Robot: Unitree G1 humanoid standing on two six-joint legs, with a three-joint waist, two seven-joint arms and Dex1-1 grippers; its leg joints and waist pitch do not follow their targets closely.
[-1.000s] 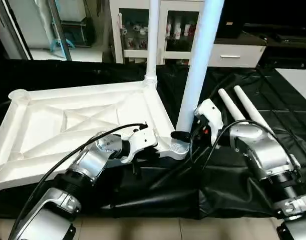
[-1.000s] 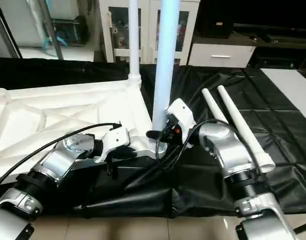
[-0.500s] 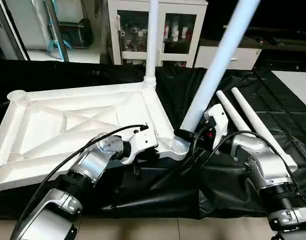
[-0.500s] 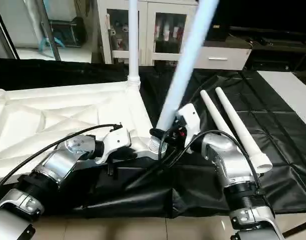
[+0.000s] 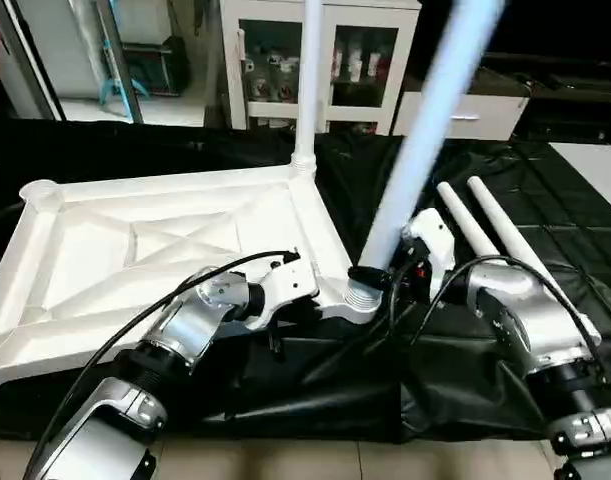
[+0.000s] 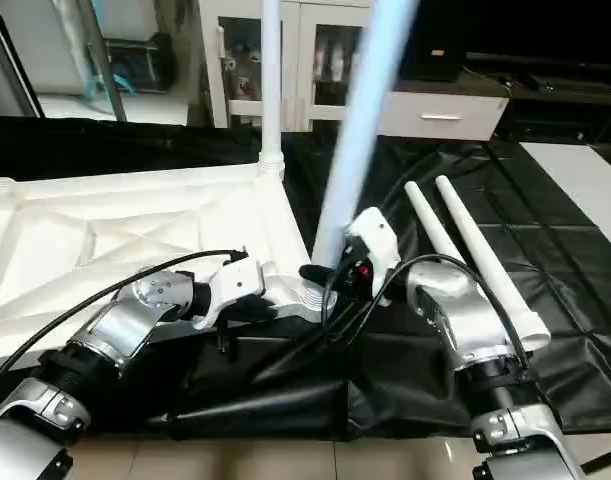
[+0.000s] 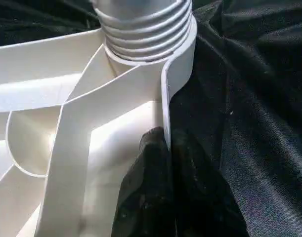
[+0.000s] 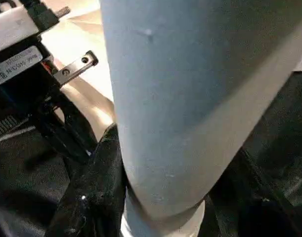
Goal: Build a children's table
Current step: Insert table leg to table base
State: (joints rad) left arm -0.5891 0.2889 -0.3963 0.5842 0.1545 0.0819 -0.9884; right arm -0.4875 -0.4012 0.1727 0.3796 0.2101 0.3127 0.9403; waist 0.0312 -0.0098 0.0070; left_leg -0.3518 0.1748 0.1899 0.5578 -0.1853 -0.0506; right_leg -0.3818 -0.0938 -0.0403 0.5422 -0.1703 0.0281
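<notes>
**Table top upside down, one leg upright and one leaning**

We see the white plastic top (image 5: 155,240) lying underside up on the black-draped worktop (image 5: 455,180), its X-shaped ribs and raised rim facing us. Each corner ends in a rounded socket; the far left socket (image 5: 40,190) stands open.

At the far right corner a white leg (image 5: 307,80) stands upright in its socket, a ribbed collar at its base. At the near right corner a second leg (image 5: 425,130) rises from the socket but leans away to the right, its ribbed end (image 5: 363,293) seated at the corner. In the left wrist view that ribbed collar (image 7: 143,29) sits just above the rim wall.

Our left gripper (image 5: 285,290) reaches across the near edge of the top; its jaws are pressed together on the thin rim wall (image 7: 165,113) just beside the near right socket, one black finger (image 7: 146,187) on each face of it.

Our right gripper (image 5: 370,272) has its jaws about half spread and closed around the lower part of the leaning leg, just above the ribbed end. The right wrist view shows the leg's smooth tube (image 8: 190,98) between the dark fingers (image 8: 99,182).

Two more legs (image 5: 485,225) lie side by side on the worktop to the right, beside our right forearm.
</notes>
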